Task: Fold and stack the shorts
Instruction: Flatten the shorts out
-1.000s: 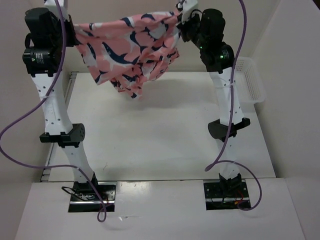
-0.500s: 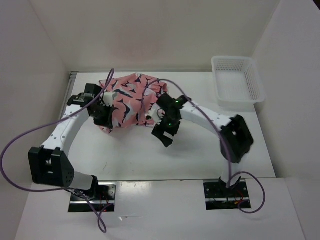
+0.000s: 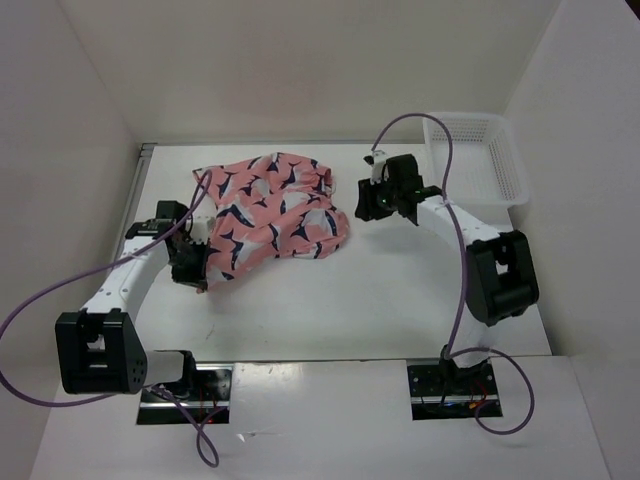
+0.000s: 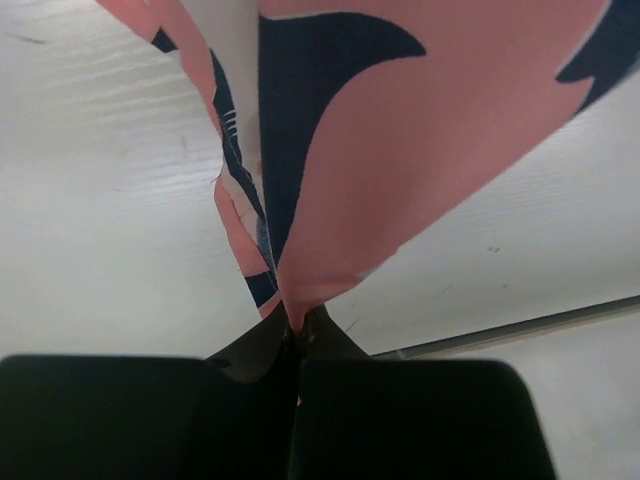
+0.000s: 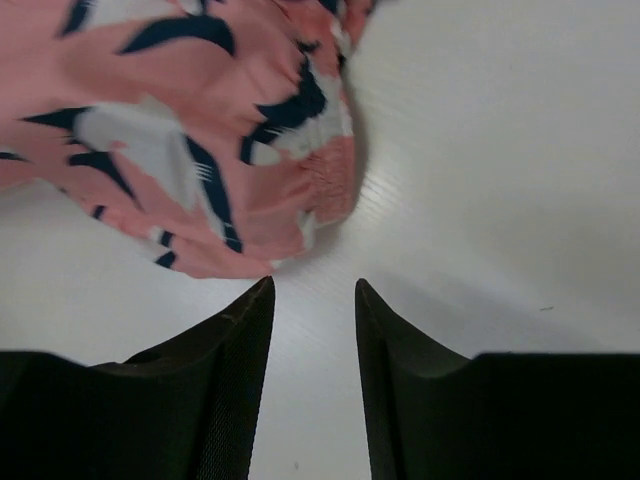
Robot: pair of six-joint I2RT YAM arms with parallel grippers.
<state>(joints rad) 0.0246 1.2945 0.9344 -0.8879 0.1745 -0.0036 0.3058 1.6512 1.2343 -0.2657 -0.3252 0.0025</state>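
Left fingers [image 4: 255,355] pinch the shorts [image 3: 275,215], well apart from the basket [image 3: 516,165].

Reaching forward low with left arm [image 3: 125,280] and right arm [image 3: 457,221], elbows bent outward. Pinching the shorts [image 4: 400,150] in closed left fingers [image 4: 250,362]. Holding right fingers [image 5: 232,345] parted.

The left pincer [image 4: 300,335] pinches a corner of the shorts [image 4: 400,150]; fabric rises from it above the worktop [image 4: 100,220].
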